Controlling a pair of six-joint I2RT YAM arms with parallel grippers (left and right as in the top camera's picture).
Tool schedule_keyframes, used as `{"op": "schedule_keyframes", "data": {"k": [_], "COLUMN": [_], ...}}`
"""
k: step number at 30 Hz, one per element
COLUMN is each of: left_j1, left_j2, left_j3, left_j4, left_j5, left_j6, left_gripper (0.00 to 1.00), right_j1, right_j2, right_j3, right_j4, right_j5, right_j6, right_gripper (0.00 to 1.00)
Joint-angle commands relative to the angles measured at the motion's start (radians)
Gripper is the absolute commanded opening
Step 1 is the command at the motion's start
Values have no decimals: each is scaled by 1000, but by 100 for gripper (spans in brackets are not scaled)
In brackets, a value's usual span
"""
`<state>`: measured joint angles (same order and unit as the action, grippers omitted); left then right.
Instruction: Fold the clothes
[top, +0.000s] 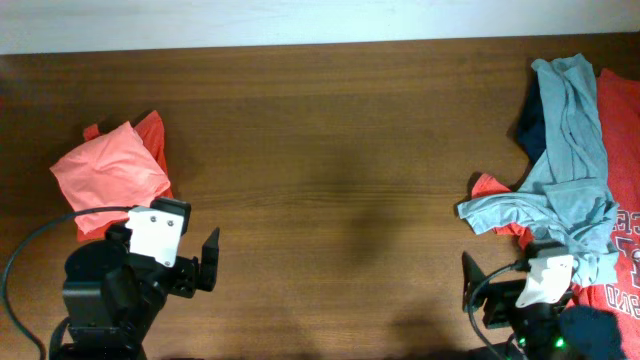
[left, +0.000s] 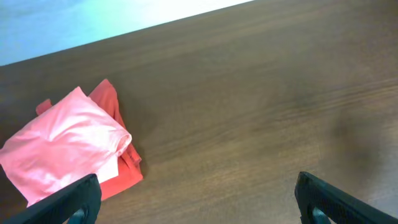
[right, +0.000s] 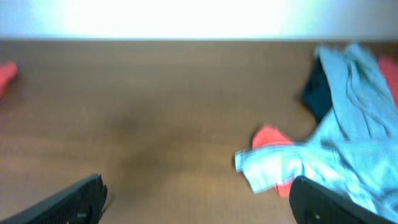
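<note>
**Clothes (top: 575, 150) lying at both ends of the tabletop (top: 330, 140), fingers standing wide apart**

Smooth brown wood grain is running lengthwise across the tabletop, which is faintly glossy, with a pale strip showing along its far edge.

At the right end a loose pile is sprawling. A red T-shirt (top: 622, 120) with pale block lettering is lying flat at the bottom of it, against the table's edge. A grey-teal T-shirt (top: 580, 185), soft and deeply creased, is draping over the red one in long folds, with one sleeve reaching out toward the middle. A navy garment (top: 530, 125) is showing as a dark wedge on the pile's left side, touching the grey-teal cloth. A small red-orange corner (top: 489, 186) is peeking out from under the outstretched sleeve.

At the left end a salmon-pink T-shirt (top: 108, 175) is sitting folded into a plump, rough square with rounded edges. It is resting on a red-orange garment (top: 153, 130), whose edges are sticking out past it on the far and right sides.

Two black arms are sitting at the near edge, one at each end. The left fingers (left: 71, 199), dark and blunt, are spreading as wide as they go over bare wood near the folded stack, holding nothing. The right fingers (right: 74, 202) are spreading just as wide and gripping nothing. The grey-teal sleeve is lying ahead of them, but the wrist view is too blurred to tell whether anything is touching.
</note>
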<state>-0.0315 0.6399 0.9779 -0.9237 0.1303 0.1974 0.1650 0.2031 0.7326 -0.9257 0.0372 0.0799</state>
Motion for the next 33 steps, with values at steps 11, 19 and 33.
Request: {"op": "schedule_keyframes", "data": {"k": [11,19,33], "left_j1": [2,2,2], "left_j2": [-5,-5,-5], "left_j3": [-8,-8,-8], "left_j4": [3,3,3], "left_j5": [3,3,3], "left_j6": [-9,-9,-9], "left_gripper": [99,99,99], "right_j1": [-161,-159,-159], "right_j2": [-199,-198,-198], "right_j3": [-658,-727,-727], "right_j4": [864,846,846], "right_j5": [-21,-37,-37], "right_j6": [4,4,3], "right_gripper": [99,99,99]}}
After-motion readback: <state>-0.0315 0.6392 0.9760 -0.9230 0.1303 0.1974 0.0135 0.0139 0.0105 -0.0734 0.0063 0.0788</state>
